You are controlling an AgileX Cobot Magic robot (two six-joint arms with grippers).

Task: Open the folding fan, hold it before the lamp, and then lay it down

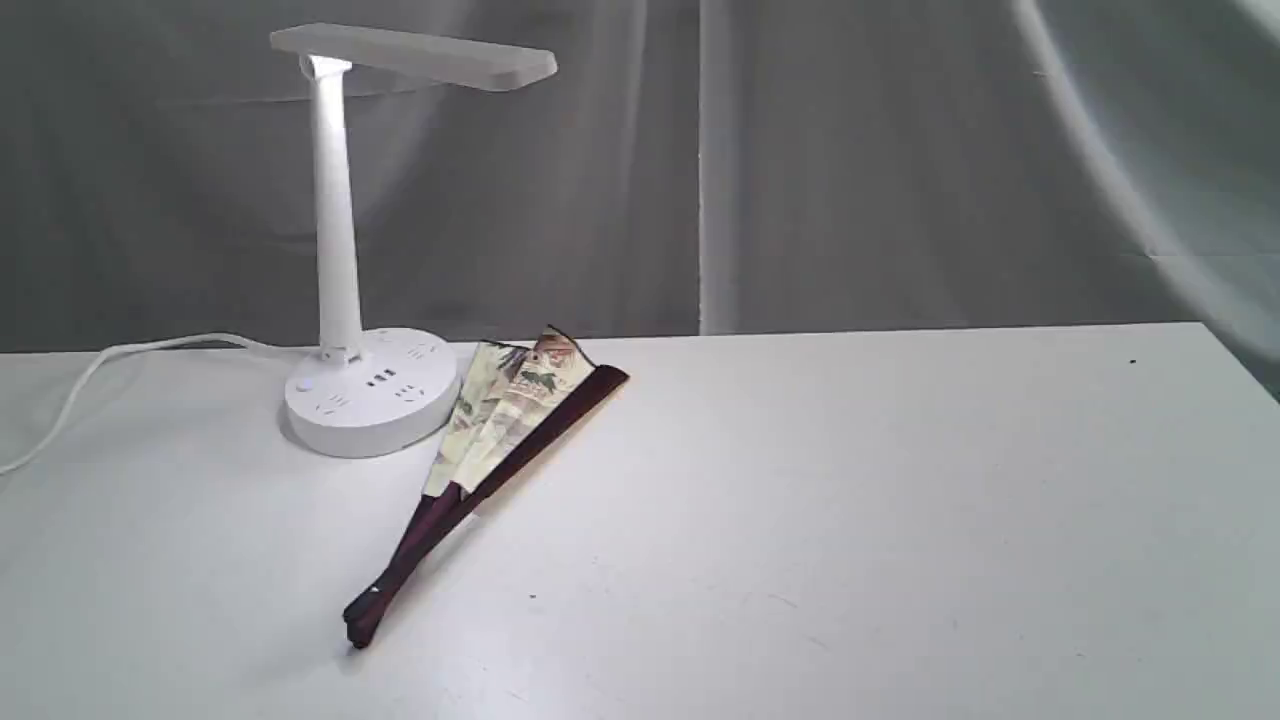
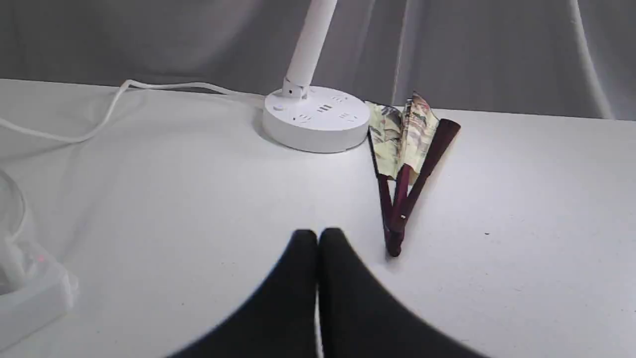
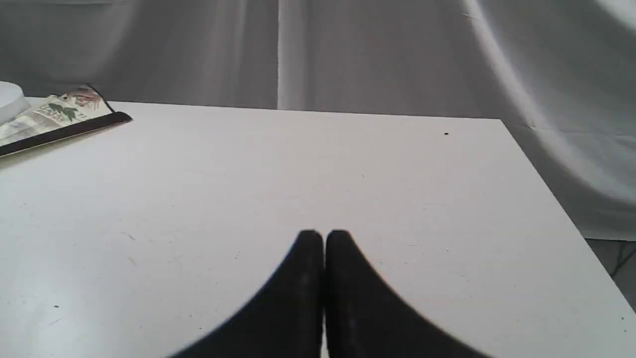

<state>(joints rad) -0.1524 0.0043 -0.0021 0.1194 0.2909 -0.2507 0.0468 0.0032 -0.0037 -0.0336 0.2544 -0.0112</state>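
The maroon-ribbed paper folding fan (image 1: 500, 440), partly spread, lies on the white tabletop (image 1: 900, 520) at four o'clock of the white plastic desk lamp (image 1: 335, 250). Its leaf is just beside the round base and its pivot points to seven o'clock, probably handy for picking up. The black left claw (image 2: 318, 238) and right claw (image 3: 324, 238) are pinched together, empty. A grey cloth (image 1: 850, 150) hangs behind.

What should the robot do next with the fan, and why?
Probably open the left jaws and move them toward the dark handle end of the folding fan. The fan lies on the table, only slightly spread, beside the lamp. Both arms' jaws are shut on nothing, and the left ones look nearest that handle end.
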